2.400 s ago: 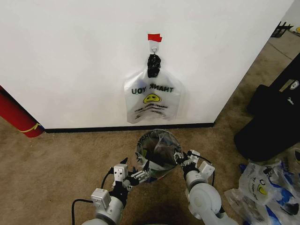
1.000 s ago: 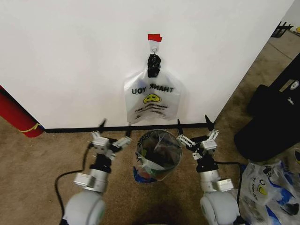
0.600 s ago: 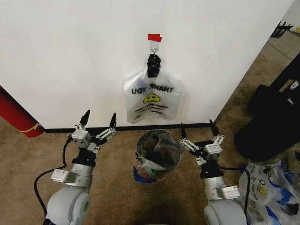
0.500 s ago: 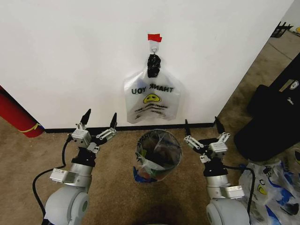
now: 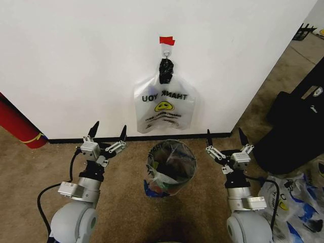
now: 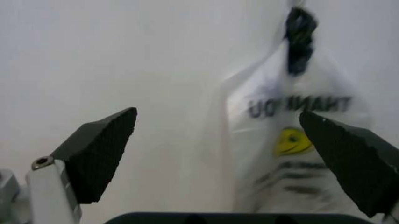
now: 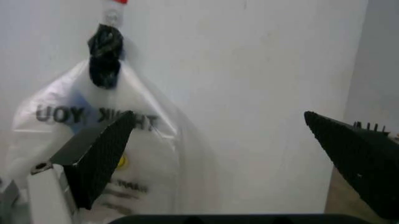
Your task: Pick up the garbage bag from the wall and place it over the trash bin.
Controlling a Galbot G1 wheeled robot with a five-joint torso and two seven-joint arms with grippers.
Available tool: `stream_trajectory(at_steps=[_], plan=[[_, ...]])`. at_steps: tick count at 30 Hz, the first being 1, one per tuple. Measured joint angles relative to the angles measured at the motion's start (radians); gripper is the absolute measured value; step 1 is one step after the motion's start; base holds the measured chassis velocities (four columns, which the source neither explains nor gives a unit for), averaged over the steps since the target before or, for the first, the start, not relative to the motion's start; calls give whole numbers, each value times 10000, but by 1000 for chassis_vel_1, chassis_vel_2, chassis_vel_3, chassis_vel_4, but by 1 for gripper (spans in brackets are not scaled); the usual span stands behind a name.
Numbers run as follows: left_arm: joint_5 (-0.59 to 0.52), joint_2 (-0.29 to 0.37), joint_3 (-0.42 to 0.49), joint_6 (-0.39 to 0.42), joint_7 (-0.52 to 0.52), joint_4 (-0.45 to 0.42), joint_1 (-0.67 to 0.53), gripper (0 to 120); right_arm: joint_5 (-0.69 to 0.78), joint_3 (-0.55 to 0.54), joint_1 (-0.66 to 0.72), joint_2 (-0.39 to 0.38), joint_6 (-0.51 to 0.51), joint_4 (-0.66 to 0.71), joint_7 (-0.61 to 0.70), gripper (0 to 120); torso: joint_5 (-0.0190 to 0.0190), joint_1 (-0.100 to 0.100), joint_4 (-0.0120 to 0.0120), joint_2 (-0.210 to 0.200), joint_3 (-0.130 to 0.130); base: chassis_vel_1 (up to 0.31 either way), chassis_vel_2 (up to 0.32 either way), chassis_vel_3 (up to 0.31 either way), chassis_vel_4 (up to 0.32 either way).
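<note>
The bag [image 5: 169,167] now sits over the bin [image 5: 171,174], its thin plastic lining the rim and a blue patch hanging low on the left side, and both arms have let go of it. A couple of seconds earlier both claws were right at the rim, one on each side; since then they have lifted and swung outward, well apart from the bin. The left claw [image 5: 107,134] hovers to the bin's left, fingers spread wide and pointing at the wall [image 5: 76,61], holding nothing. The right claw [image 5: 225,139] mirrors it on the bin's right, also spread and empty; over the last half second it has drifted a little further right, while the left has barely shifted.

The bin itself has not moved and the lining looks unchanged after release, so it seems to hold on its own. Judging from that, the placing is done and the arms are simply retreating.

A second bag [image 5: 164,109], printed THANK YOU with a smiley, hangs from the hook [image 5: 166,50] under the red tape [image 5: 167,40], untouched throughout; both wrist views show it off to one side, partly behind a finger
</note>
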Motion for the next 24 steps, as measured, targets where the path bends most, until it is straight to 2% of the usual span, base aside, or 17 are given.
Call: stream_trajectory(at_steps=[7,11,15,18,24], plan=[[-4,111,-620,103,57,292,-229,100,1126,292,31,-58,169,-124,-691,100,0,0,0,0,0,0,0,0,0],[-657,482,-1366,252,206,497,-483,100,1498,1232,136,-144,424,-329,-1971,100,0,0,-1,0,0,0,0,0,0],[-1349,800,-1719,304,345,593,-493,100,1918,1711,71,-320,496,-354,-2549,100,-2,0,0,0,0,0,0,0,0],[-1733,929,-1794,285,521,637,-412,100,2179,1847,-14,-423,456,-336,-2735,100,0,0,0,0,0,0,0,0,0],[-1807,901,-1704,242,596,642,-368,100,2196,1548,-106,-426,360,-276,-2534,100,0,0,0,0,0,0,0,0,0]])
